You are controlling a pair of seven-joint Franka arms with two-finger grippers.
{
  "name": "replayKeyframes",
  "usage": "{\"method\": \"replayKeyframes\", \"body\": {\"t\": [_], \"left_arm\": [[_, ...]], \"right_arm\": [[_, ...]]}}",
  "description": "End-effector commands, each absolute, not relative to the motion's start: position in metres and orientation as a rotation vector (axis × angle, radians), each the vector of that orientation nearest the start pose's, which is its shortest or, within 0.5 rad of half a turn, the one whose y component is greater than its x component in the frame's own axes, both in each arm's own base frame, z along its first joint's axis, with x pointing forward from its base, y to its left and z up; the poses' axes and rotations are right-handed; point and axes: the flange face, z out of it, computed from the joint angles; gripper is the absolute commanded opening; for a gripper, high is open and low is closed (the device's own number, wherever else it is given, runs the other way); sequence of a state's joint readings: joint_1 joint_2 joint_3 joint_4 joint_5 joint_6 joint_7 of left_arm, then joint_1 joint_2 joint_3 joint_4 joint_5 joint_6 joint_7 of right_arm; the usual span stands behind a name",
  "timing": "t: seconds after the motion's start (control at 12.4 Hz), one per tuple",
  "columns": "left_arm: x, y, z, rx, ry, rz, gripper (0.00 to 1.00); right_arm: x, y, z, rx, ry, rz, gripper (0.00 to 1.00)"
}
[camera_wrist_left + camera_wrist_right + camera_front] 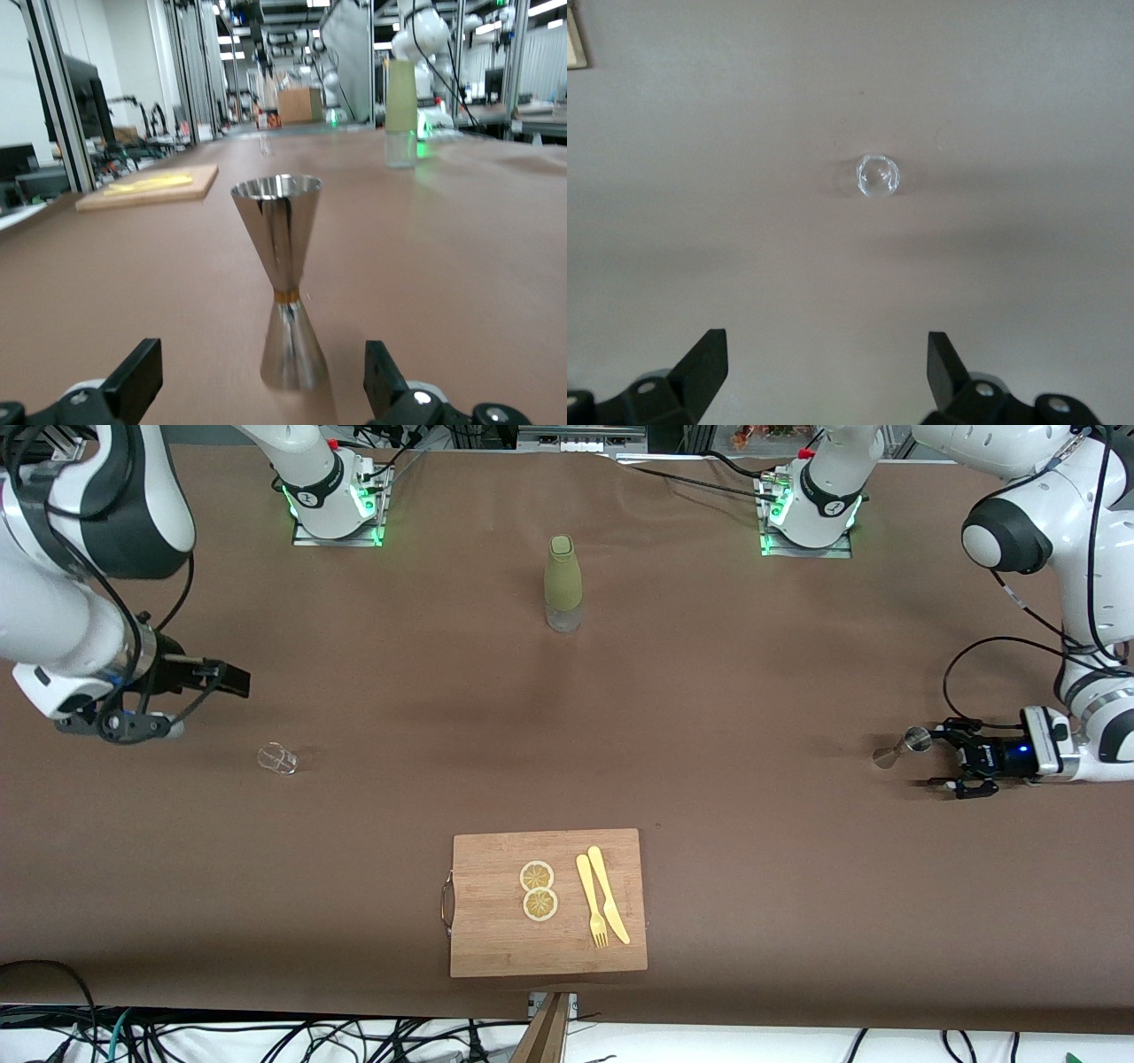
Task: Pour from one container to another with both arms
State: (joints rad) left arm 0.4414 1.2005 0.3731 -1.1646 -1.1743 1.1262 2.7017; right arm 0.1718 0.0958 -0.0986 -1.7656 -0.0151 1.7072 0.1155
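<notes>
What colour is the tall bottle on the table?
The bottle is olive green with a clear base; the front view shows it best.

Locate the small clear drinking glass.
The small clear drinking glass stands on the brown table toward the right arm's end, below the open right gripper.

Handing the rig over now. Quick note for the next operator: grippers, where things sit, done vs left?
Left gripper: open, low at the left arm's end of the table, lined up on the upright steel jigger, not gripping it.
Right gripper: open, empty, in the air above the small clear glass at the right arm's end.
Green-sleeved bottle stands between the bases, untouched. Cutting board with lemon slices, fork and knife sits nearest the front camera.
Done: approach only.
Left: grasp both vessels, lift, pour.
</notes>
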Motion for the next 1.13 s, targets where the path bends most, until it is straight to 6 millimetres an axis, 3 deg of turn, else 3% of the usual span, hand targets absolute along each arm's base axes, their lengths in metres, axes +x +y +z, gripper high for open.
{"method": "replayKeyframes", "body": {"t": [0.0,0.08,0.24,0.48,0.8,1.04], "left_arm": [[0.563,0.348,0.104,1.34,-1.576,1.041,1.0],[0.567,0.353,0.118,1.366,-1.604,1.016,1.0],[0.582,0.34,0.14,1.393,-1.666,0.9,1.0],[0.605,0.333,0.208,1.506,-1.794,0.758,1.0],[0.612,0.308,0.284,1.633,-1.827,0.585,1.0],[0.604,0.276,0.333,1.787,-1.825,0.498,1.0]], "right_arm": [[0.54,0.038,0.516,-3.173,0.075,0.241,1.0],[0.535,0.037,0.522,-3.172,0.076,0.258,1.0],[0.523,0.036,0.535,-3.164,0.092,0.302,1.0],[0.504,0.033,0.558,-3.155,0.095,0.33,1.0],[0.495,0.02,0.596,-3.147,0.109,0.314,1.0],[0.498,0.0,0.599,-3.15,0.098,0.279,1.0]]}}
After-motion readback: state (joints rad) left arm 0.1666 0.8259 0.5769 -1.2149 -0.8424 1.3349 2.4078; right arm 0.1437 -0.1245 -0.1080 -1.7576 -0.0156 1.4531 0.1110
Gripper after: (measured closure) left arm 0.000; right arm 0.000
